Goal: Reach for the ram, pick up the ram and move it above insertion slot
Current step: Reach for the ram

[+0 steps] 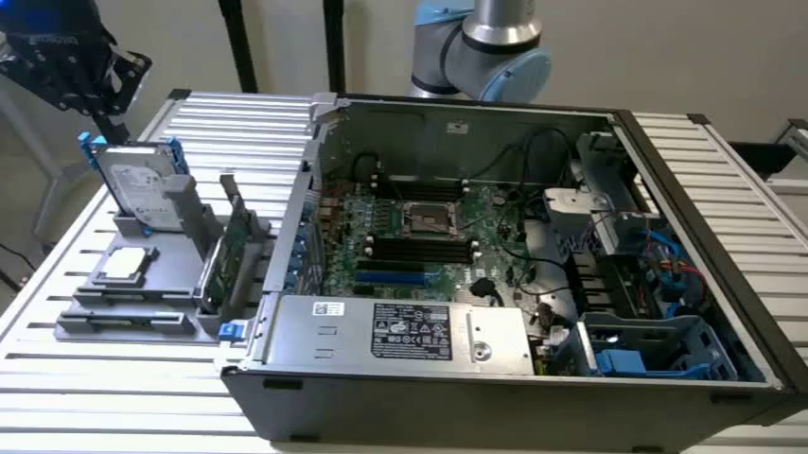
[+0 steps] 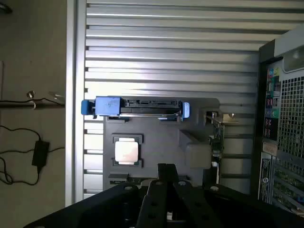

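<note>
Exterior view: the end effector (image 1: 112, 118) hangs in the upper left of the frame, fingers pressed together, pinching nothing. Parts sit slotted in a grey holder (image 1: 95, 295) on the table (image 1: 127, 378), presented edge-up for an easy grab, I'd say. The ram (image 1: 127, 323) lies along the holder's front edge, lower left, well below the end effector.

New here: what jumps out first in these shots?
The open grey computer case, green motherboard exposed, dominates the exterior view's centre and right. On that view's left, a silver hard drive in a blue bracket stands upright in a grey rack, the black gripper just above it.
</note>
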Tool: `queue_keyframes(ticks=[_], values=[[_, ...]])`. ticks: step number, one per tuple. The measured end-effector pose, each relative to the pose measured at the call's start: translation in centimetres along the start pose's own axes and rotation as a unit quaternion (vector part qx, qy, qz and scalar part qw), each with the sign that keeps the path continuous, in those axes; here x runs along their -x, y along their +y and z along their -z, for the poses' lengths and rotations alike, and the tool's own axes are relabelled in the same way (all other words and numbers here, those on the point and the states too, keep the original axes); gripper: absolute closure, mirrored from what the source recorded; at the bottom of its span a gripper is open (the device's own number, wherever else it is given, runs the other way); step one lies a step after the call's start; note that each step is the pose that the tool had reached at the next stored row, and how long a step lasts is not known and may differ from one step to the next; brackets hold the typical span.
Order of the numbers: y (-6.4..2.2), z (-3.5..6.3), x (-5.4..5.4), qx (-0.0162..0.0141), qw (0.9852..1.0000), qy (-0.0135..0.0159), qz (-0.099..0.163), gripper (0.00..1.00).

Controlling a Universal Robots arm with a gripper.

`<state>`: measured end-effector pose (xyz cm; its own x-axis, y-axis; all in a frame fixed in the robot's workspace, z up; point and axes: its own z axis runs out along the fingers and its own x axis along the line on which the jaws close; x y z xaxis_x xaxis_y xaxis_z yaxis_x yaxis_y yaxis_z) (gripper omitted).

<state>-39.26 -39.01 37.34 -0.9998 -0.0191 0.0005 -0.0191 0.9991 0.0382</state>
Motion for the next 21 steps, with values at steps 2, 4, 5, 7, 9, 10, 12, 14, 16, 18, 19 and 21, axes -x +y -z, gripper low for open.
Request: queue_keyframes(ticks=[2,4,5,7,9,10,12,14,16,18,19,21], values=[[0.0,0.0,0.0,0.0,1.0,0.0,0.0,0.89],[0.0,0.0,0.0,0.0,1.0,0.0,0.0,0.89],[0.0,0.0,0.0,0.0,1.0,0.0,0.0,0.89],[0.0,0.0,0.0,0.0,1.0,0.0,0.0,0.89],[0.0,0.0,0.0,0.0,1.0,0.0,0.0,0.89],[0.0,0.0,0.0,0.0,1.0,0.0,0.0,0.89],[0.0,0.0,0.0,0.0,1.0,0.0,0.0,0.89],[0.0,0.0,0.0,0.0,1.0,0.0,0.0,0.89],[-0.14,0.02,0.0,-0.0001,1.0,0.0001,0.0,0.89],[-0.87,0.03,0.0,0.0,1.0,0.0,0.0,0.89],[-1.33,0.05,0.0,0.0,1.0,0.0,0.0,0.89],[-2.22,0.09,0.0,0.0,1.0,0.0001,0.0,0.89]])
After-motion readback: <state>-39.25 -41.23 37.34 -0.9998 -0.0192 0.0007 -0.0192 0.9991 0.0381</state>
